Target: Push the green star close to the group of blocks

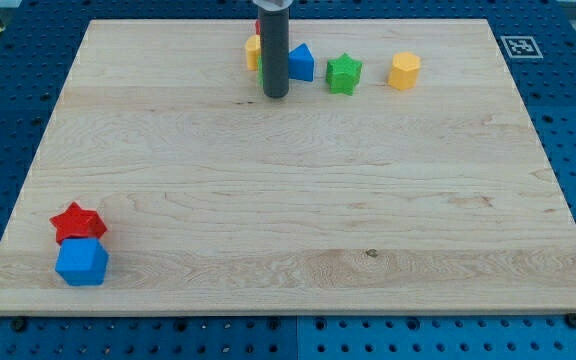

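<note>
The green star [344, 73] lies near the view's top, right of centre. To its left is a group of blocks: a blue block [301, 63], a yellow block [254, 52] and others partly hidden behind the rod. My tip [275, 95] rests on the board just below this group, left of the green star and apart from it. A yellow hexagonal block [404, 71] sits to the right of the star.
A red star [77, 221] and a blue cube [82, 263] touch each other at the view's bottom left. The wooden board [288, 200] lies on a blue perforated table. A marker tag [517, 45] sits beyond the board's top right corner.
</note>
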### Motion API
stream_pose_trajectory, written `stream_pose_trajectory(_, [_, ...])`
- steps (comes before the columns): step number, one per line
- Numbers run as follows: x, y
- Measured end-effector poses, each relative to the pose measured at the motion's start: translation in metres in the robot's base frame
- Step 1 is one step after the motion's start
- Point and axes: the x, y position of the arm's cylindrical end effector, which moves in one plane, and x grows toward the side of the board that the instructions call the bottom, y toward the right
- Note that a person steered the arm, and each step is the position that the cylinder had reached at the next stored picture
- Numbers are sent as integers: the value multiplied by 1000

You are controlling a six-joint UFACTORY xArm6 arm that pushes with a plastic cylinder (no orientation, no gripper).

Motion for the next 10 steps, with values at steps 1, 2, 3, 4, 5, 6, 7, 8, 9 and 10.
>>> stream_pose_trajectory(1, [-25, 0])
stream_pose_trajectory(2, [-35, 0])
stream_pose_trajectory(3, [-22, 14])
stream_pose_trajectory(4, [-1, 54])
stream_pose_trajectory(5, [10, 93])
stream_pose_trajectory(6, [10, 120])
stream_pose_trajectory(7, [9, 127])
stream_pose_trajectory(8, [0, 128])
stream_pose_trajectory(9, [-24, 128])
stream_pose_trajectory(10, [-50, 128])
